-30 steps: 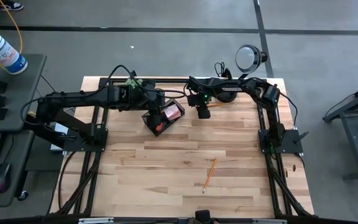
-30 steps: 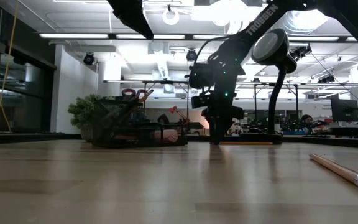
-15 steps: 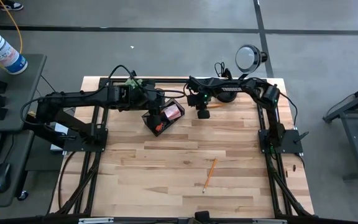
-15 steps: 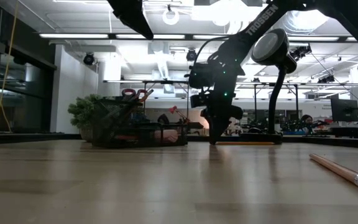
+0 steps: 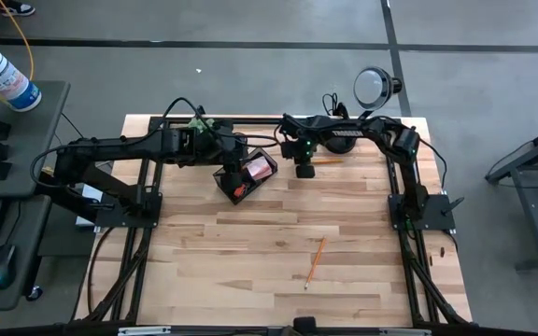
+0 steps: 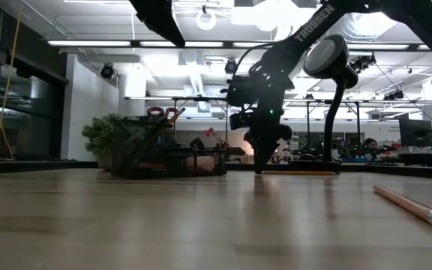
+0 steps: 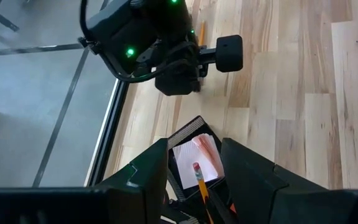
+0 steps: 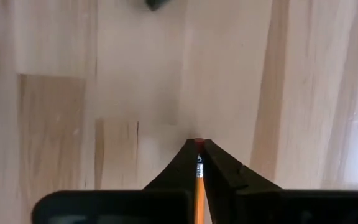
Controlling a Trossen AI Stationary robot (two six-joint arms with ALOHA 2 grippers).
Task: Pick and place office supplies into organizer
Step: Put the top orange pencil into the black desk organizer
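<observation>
- Right gripper point(image 8: 198, 151) is clamped on a pencil point(image 8: 198, 186), fingers pinched at its eraser end, pointing down at the bare tabletop point(image 5: 344, 243) on the far side, right of the organizer point(image 5: 245, 177)
- Left gripper point(image 7: 197, 171) hangs over the organizer, fingers part open well above a second pencil point(image 7: 202, 190) that stands in it
- Organizer sits far left on the tabletop, with a pink sticky-note pad point(image 7: 196, 155) and red-handled scissors point(image 6: 162, 113) inside
- A third pencil point(image 5: 314, 261) lies loose on the near middle of the tabletop, well apart from both grippers
</observation>
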